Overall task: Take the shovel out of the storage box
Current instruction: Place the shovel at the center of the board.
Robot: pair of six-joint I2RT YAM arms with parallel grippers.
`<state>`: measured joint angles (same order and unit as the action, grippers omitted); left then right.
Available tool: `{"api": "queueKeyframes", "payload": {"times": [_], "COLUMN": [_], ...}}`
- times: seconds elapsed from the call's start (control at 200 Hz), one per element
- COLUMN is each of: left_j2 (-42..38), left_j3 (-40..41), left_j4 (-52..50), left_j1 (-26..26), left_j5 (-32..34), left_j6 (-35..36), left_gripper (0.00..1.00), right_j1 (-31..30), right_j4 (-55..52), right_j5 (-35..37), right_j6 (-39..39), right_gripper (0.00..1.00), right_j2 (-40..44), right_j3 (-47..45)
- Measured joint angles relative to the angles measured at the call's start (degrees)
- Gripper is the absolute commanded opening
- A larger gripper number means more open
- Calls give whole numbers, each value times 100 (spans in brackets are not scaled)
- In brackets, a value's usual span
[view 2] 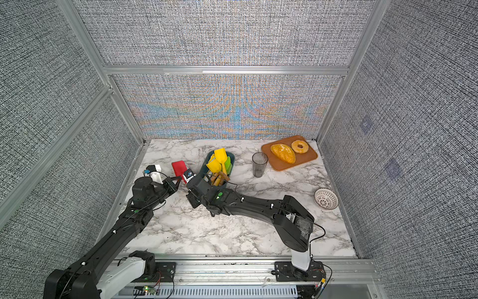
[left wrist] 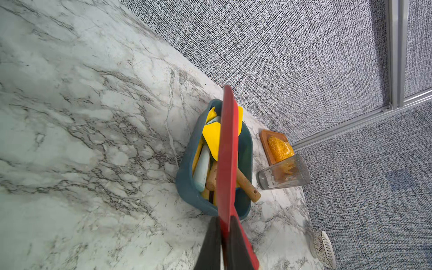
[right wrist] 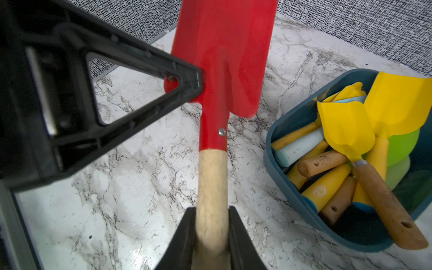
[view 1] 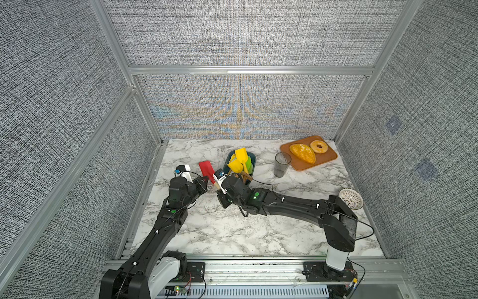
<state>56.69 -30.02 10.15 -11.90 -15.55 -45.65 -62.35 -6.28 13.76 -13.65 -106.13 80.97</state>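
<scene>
In both top views the red shovel is outside the storage box. It sits just beside the box on the robot's left, over the marble surface. The left hand meets the near corner of the blade. The right hand is at the wooden handle. The box holds yellow tools and green ones. Well apart on the right, a brown tray carries a bread loaf and a doughnut. A glass stands just beside the tray, and a white bowl with holes sits near the right arm.

In the left wrist view, the left hand has its two black fingers pressed on the thin edge of the red shovel, pinching it. The blade is seen edge-on and crosses in front of the storage box, which stands on the surface.

In the right wrist view, the right hand pinches the pale wooden handle between its fingers. The red shovel points away from this hand, and the tip of the left hand grips the corner of its blade. The storage box, full of tools, stands near the shovel without touching it.
</scene>
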Motion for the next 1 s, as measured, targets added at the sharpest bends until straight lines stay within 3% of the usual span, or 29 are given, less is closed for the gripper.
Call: {"api": "queueKeyframes", "payload": {"times": [0.13,0.215,0.475,0.646,1.001], "left_j2": [52,138,1102,1963,2682], "left_j3": [-177,-428,-1692,-2181,-2264], "left_j4": [-210,-435,-1556,-2299,-3261], "left_j1": [-9,-2,28,195,1488], "left_j5": [111,323,986,1056,568], "left_j6": [210,474,1749,2540,3954], "left_gripper": [0,0,0,0,0], "right_j1": [0,20,317,581,758], "right_j4": [20,35,203,387,555], "right_j5": [9,33,46,9,-212], "right_j6": [-4,13,-76,-120,-140], "right_gripper": [57,68,69,69,69], "right_j2": [-2,98,837,1294,1471], "right_j3": [-31,-201,-1237,-1801,-2044]}}
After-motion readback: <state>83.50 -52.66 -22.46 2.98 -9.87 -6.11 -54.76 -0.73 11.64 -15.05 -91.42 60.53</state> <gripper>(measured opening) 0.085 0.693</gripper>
